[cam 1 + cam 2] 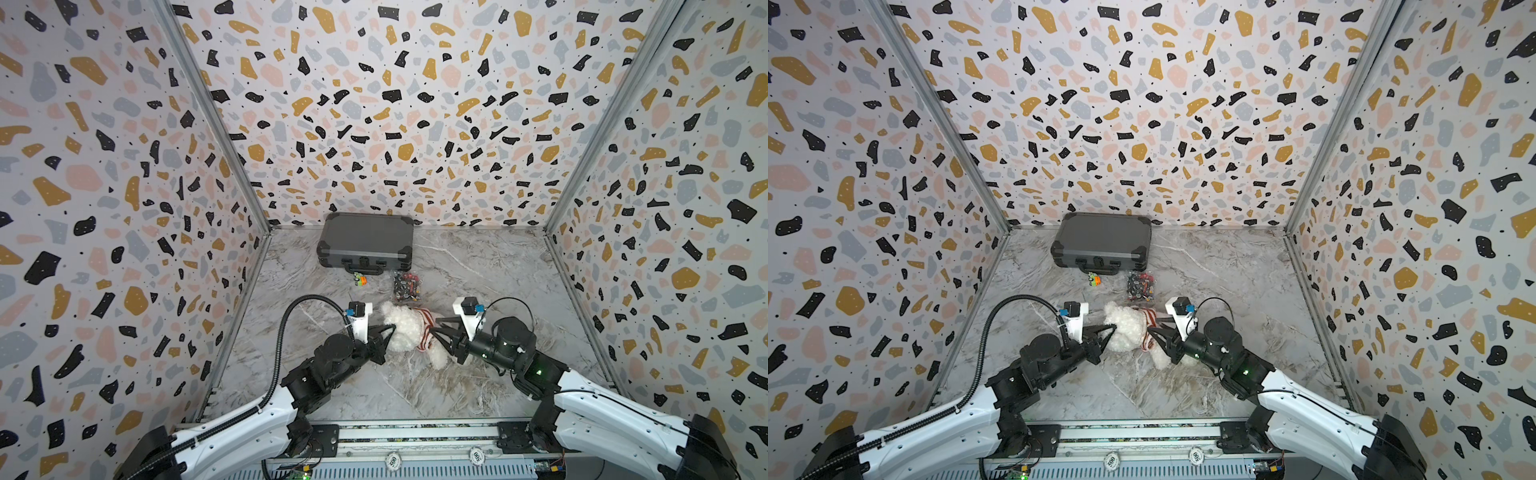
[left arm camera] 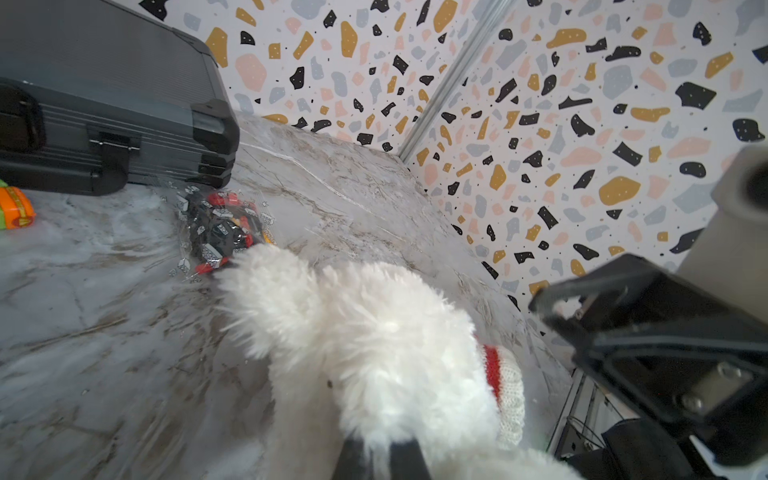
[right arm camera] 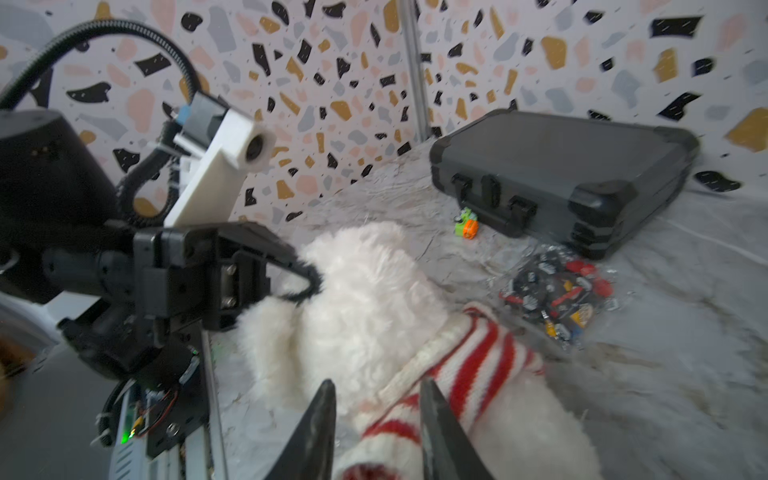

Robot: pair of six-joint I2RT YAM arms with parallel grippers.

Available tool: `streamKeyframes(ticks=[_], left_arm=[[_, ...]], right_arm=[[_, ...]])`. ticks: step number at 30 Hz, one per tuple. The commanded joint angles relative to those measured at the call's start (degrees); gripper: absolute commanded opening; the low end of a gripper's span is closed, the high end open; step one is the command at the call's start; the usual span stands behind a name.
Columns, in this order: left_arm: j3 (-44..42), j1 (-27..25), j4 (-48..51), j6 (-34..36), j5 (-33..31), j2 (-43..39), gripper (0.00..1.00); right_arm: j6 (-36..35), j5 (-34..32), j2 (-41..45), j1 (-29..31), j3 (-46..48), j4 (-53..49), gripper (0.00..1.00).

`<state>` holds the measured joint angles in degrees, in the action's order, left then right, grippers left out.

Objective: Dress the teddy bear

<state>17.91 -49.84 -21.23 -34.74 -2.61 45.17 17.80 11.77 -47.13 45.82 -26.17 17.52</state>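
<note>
Teddy bear (image 1: 405,334) is held up above the marble table (image 1: 374,386), right between both grippers. Left gripper (image 1: 391,330) is pinched tight on the fluffy white fur at its head end. The right gripper (image 1: 434,328) has its jaws apart, straddling the bear's red-and-white striped sweater (image 3: 469,361).

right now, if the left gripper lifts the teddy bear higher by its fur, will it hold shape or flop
Probably flops: the teddy bear looks like soft plush, its leg hanging slack above the table. Likely light, as the left gripper is shut on just a tuft of fur. The knit sweater sits bunched, so it may slide.
</note>
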Motion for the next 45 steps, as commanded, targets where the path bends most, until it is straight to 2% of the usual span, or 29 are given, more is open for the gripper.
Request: streamKeyframes(ticks=[1,5,10,16,26,32,38,42,45], left_arm=[[-2.32,-1.45,-3.52,5.62,3.72,-0.93,0.0],[-5.49,-6.35,-4.21,8.15,-0.67,-1.83,0.0],[-6.72,-7.15,-4.04,9.52,-1.78,-0.9,0.0],[-9.47,-8.17,-2.03,11.76,-6.06,-1.64,0.0],[-10.99,-8.25,0.03,11.28,-9.86,-1.26,0.0],[-12.92,-8.23,-0.82,10.41,-10.07,-2.94,0.0],[-13.64,-8.17,-1.25,9.46,-10.73,-3.69,0.0],[-12.99,-7.92,-3.52,2.86,-12.57,-4.13,0.0],[-9.64,-7.34,-2.41,-4.97,-13.77,-4.9,0.0]], right_arm=[[4.22,1.09,1.16,-6.87,-2.35,-8.59,0.41],[4.86,6.28,-4.33,-12.77,-2.81,-9.8,0.37],[5.11,14.13,-11.44,-12.93,-2.68,-6.72,0.34],[5.3,19.54,-13.67,-11.97,-0.99,-4.24,0.33],[3.49,18.45,-19.14,-7.85,-1.45,-3.7,0.21],[3.81,13.17,-18.94,-6.98,-1.56,-3.46,0.14],[2.52,10.36,-20.22,-4.75,-2.61,-4.38,0.13],[1.79,9.17,-18.53,-3.11,-2.86,-5.49,0.13],[2.06,7.7,-9.94,-2.72,-0.57,-4.74,0.21]])
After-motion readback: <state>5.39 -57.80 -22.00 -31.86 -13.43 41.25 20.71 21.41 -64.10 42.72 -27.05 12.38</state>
